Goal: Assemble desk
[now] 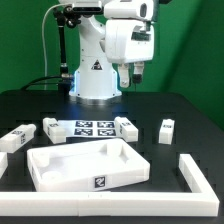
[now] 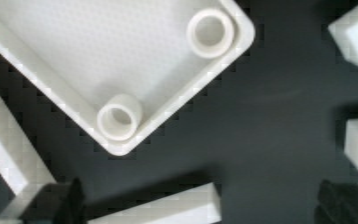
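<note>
The work is at its very beginning, I judge: no leg is joined to the desk top (image 1: pixel 88 165) yet. In the exterior view the desk top lies on the black table (image 1: pixel 195 108), hollow side up. Taking it as the middle of a clock, the marker board (image 1: pixel 90 128) is at 12 o'clock, just beyond its far rim. The four legs lie loose around it: one at 10 o'clock (image 1: pixel 15 138), one at 11 o'clock (image 1: pixel 52 127), one at 1 o'clock (image 1: pixel 125 127) and one at 2 o'clock (image 1: pixel 167 130), each apart from the desk top. The white border rail (image 1: pixel 195 172) runs at 6 o'clock.

The gripper (image 1: pixel 135 72) hangs high above the table, toward 1 o'clock, with its fingers spread wide and nothing between them. In the wrist view one corner of the desk top (image 2: pixel 105 50) shows two round sockets (image 2: pixel 211 30), both empty.

The step in hand seems to be the approach for a first grasp. The next move probably calls for going down over one part, centring it between the fingers, and closing without pushing the part aside.
</note>
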You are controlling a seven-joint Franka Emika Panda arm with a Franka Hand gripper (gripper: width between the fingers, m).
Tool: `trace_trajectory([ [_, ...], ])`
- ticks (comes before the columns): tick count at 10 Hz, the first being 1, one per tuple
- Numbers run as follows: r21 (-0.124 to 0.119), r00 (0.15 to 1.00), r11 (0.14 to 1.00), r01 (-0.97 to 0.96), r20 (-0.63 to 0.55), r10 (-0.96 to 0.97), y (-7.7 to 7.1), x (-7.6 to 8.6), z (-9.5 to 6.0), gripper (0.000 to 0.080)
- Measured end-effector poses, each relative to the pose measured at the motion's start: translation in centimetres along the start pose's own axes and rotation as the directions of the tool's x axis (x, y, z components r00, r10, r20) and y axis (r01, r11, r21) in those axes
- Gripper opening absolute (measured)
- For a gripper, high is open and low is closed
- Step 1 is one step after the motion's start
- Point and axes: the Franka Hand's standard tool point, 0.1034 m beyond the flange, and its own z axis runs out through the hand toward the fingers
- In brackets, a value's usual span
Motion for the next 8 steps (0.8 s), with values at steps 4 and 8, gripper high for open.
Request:
trace_trajectory([
  [4, -0.021, 0.978, 0.999, 0.043, 0.207, -0.038, -1.5, -1.0, 0.4, 0.065],
  [8, 0.136, 0.879, 0.965, 0.226, 0.397, -0.262, -0.2, -3.5, 2.2, 0.065],
])
